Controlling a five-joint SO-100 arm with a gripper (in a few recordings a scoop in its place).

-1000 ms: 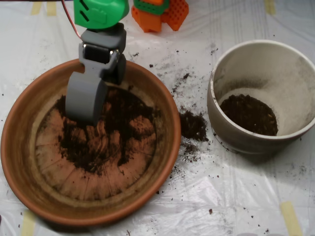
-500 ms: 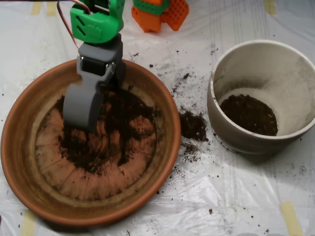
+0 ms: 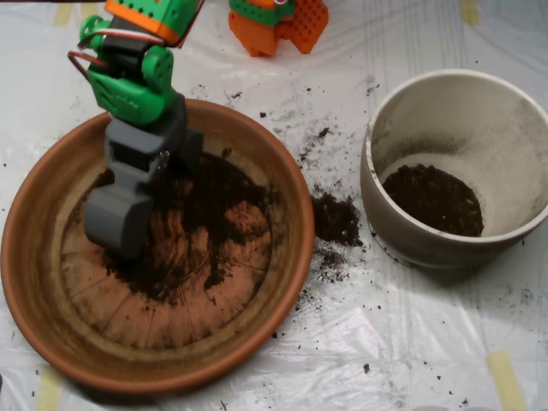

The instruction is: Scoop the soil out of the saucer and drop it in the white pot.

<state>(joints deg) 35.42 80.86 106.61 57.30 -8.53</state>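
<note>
Overhead view:
End effector (image 3: 118, 224): down in the saucer's left half, on the soil; open or closed, I cannot tell.
Soil (image 3: 205, 224): mostly mid-saucer (image 3: 154, 364); some inside the pot (image 3: 411, 235), some spilled between on the surface (image 3: 411, 342).

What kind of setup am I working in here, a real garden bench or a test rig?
Likely an indoor test bench: clear plastic sheeting taped over the table, a terracotta saucer of soil beside a white pot, orange printed parts at the back.
</note>
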